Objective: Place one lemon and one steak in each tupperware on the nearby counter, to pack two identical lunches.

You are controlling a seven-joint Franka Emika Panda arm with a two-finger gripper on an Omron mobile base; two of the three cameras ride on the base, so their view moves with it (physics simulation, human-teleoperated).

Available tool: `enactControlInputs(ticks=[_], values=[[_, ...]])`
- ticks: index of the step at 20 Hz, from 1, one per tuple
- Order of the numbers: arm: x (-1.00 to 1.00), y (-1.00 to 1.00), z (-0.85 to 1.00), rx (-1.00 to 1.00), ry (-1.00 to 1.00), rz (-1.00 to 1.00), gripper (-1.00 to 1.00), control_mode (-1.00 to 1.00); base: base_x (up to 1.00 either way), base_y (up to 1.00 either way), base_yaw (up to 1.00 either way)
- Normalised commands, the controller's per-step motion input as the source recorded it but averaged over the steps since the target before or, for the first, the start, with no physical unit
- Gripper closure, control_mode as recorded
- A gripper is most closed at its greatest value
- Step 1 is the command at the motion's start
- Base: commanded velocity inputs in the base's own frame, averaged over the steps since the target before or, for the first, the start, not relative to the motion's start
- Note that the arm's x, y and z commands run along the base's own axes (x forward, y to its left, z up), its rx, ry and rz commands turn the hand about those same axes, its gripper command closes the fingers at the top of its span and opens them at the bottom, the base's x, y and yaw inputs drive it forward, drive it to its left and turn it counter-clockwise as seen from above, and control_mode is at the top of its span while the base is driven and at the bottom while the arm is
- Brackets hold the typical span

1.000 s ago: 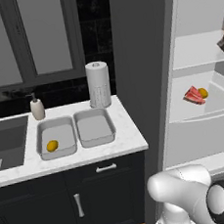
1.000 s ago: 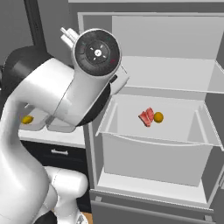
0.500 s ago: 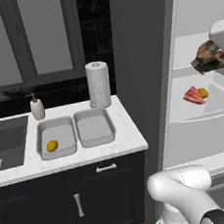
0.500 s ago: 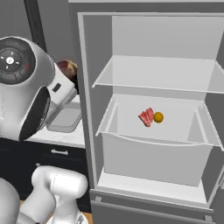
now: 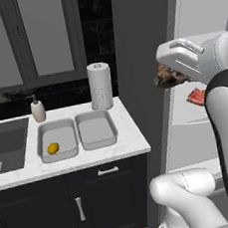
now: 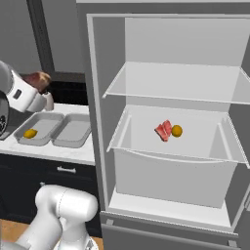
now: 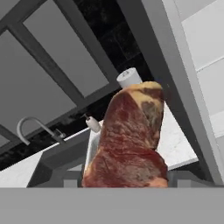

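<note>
One steak (image 7: 131,140) is clamped in the tool (image 5: 169,77), which hangs in the air beside the open fridge (image 6: 166,127), higher than its middle shelf and off to the right of the counter (image 5: 125,147); in the hand view the meat stands up between the tips and hides most of what lies below it. Two grey tupperware trays sit side by side on the white counter: the left tray (image 5: 56,142) has a lemon (image 5: 53,148) lying in it, the right tray (image 5: 96,129) is bare. Behind them stand a soap dispenser (image 5: 37,109) and a paper towel roll (image 5: 100,86), with the sink (image 5: 7,145) at the left. Farther off, on the fridge's middle shelf, a second steak (image 6: 163,131) lies touching a second lemon (image 6: 177,130).
</note>
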Motion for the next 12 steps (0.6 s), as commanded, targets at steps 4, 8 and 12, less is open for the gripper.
enactControlInputs(ticks=[4,8,12], values=[[0.34,0.61,-0.31,0.04,0.06,0.10,1.00,-1.00,0.00,0.00,0.00],[0.82,0.65,-0.61,-0.08,0.17,0.02,1.00,-1.00,0.00,0.00,0.00],[0.82,0.65,-0.49,-0.17,0.16,0.00,1.00,-1.00,0.00,0.00,0.00]])
